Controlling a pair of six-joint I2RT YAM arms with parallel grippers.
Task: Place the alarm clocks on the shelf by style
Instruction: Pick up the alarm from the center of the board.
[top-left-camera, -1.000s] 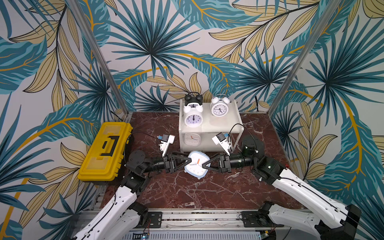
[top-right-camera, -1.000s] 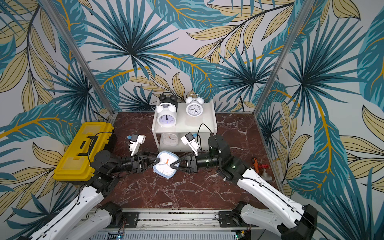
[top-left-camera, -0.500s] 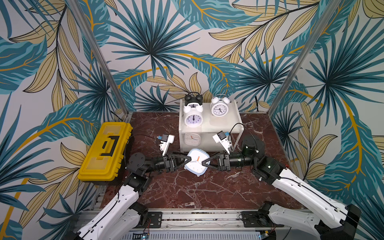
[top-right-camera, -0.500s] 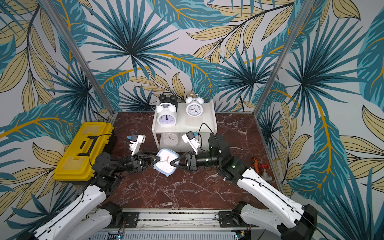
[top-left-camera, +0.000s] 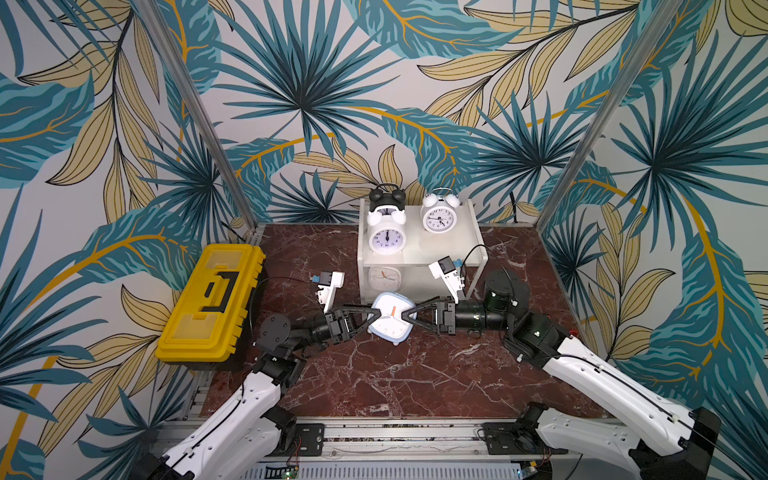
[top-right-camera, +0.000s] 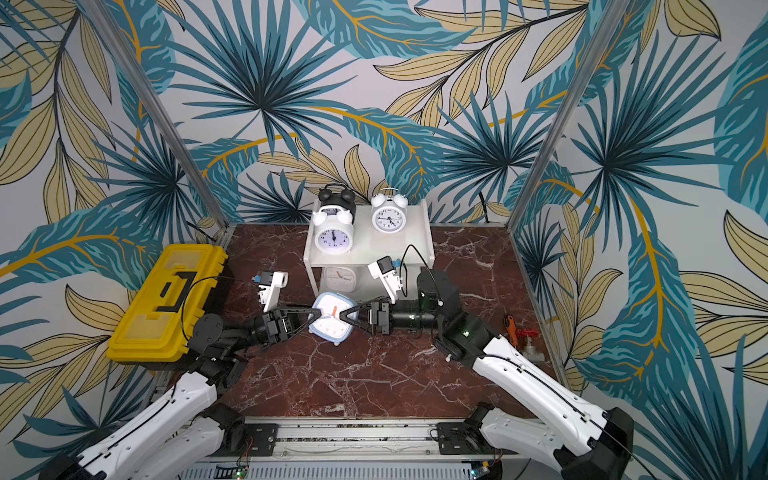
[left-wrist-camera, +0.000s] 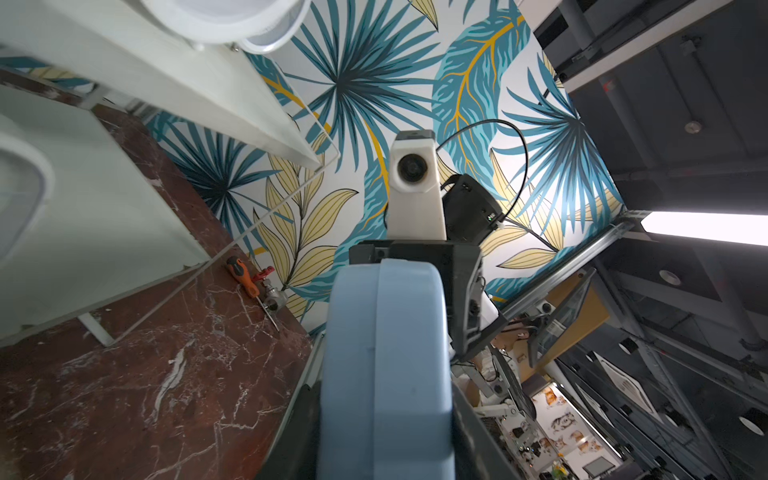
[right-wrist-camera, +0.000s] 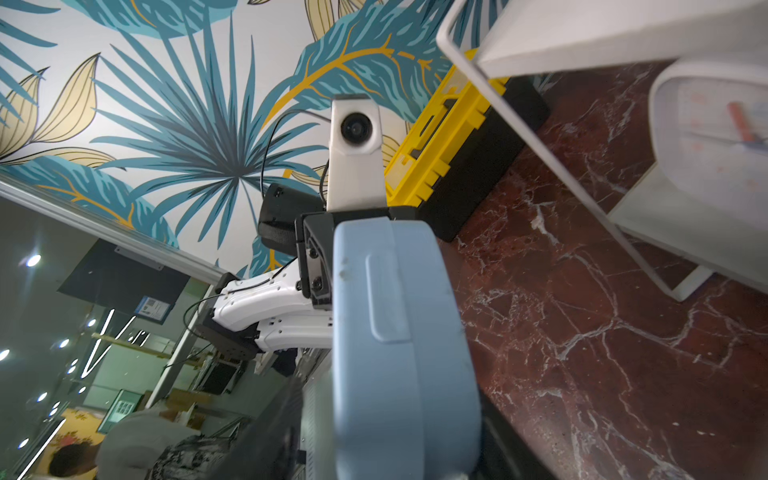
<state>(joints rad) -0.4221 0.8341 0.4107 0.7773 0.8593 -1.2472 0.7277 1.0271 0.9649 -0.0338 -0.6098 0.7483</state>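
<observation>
Red marble table (top-left-camera: 374, 374) below; left gripper (top-left-camera: 373, 320) pinches the light blue clock (top-left-camera: 390, 328); right gripper (top-left-camera: 403, 316) faces it, grip I cannot tell; shelf (top-left-camera: 415, 251) stands just behind.

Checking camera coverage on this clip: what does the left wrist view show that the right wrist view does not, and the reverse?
Only the left wrist view: an orange-handled screwdriver and a red-handled metal valve lying together near the table's edge.
Only the right wrist view: the yellow plastic toolbox.
Both: the light blue rounded-square alarm clock, seen edge-on close to each lens, the white two-tier shelf, and the red-brown marble tabletop.
</observation>
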